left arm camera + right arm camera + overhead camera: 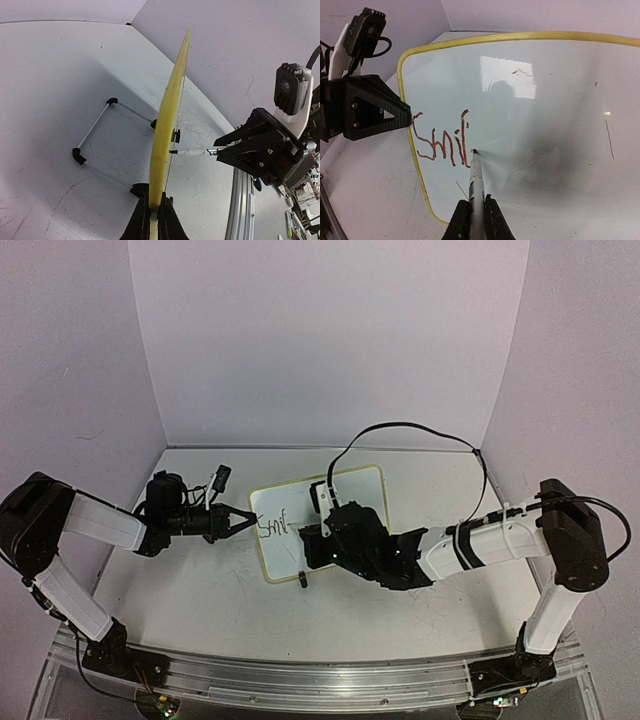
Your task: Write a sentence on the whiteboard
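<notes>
Right wrist: letters "Smil" (441,140) on the whiteboard (545,150), edge-on from left wrist

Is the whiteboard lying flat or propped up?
Propped up: the whiteboard stands on edge, its wire stand behind, left gripper clamping its rim.

place: robotics lab test cell | rig: left arm (100,520) and right arm (490,540) bolted to an aluminium rail (300,680) at the edge of a scuffed white table (200,590) | surround: plain pale wall panels (320,340) boxing the table on three sides | wiring: loose black cable (400,425) | beyond rail: cluttered bench gear (300,215)
</notes>
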Robot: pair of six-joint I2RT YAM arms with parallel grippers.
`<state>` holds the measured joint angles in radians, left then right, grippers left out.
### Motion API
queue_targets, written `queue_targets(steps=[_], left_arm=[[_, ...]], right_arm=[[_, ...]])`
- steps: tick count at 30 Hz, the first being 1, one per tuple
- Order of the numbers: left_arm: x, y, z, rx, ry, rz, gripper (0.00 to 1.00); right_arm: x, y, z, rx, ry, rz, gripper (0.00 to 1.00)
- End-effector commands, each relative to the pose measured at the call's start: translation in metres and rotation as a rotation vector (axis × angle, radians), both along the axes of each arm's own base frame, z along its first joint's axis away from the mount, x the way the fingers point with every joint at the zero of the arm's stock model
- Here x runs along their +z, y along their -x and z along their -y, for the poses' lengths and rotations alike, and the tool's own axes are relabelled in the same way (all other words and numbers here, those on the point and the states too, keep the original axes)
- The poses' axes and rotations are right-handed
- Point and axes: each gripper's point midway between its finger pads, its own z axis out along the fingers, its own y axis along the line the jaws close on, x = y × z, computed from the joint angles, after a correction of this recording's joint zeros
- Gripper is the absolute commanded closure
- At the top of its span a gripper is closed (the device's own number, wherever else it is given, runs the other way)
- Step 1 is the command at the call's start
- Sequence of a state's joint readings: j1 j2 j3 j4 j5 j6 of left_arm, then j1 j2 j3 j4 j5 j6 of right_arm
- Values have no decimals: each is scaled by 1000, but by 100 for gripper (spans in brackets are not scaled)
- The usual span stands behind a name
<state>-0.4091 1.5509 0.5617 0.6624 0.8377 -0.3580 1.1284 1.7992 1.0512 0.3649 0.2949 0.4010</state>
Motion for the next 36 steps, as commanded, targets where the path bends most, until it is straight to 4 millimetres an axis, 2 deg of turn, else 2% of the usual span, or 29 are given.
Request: queue_targets(steps=[1, 18, 36], left_arm=[[7, 9, 3, -41, 8, -7, 100], [6, 9, 3, -41, 5, -8, 100], [7, 9, 4, -42, 6, -6, 100]], right_arm=[[10, -12, 12, -82, -4, 21, 100], [22, -18, 17, -121, -27, 58, 100], [26, -21, 5, -85, -31, 80, 100]])
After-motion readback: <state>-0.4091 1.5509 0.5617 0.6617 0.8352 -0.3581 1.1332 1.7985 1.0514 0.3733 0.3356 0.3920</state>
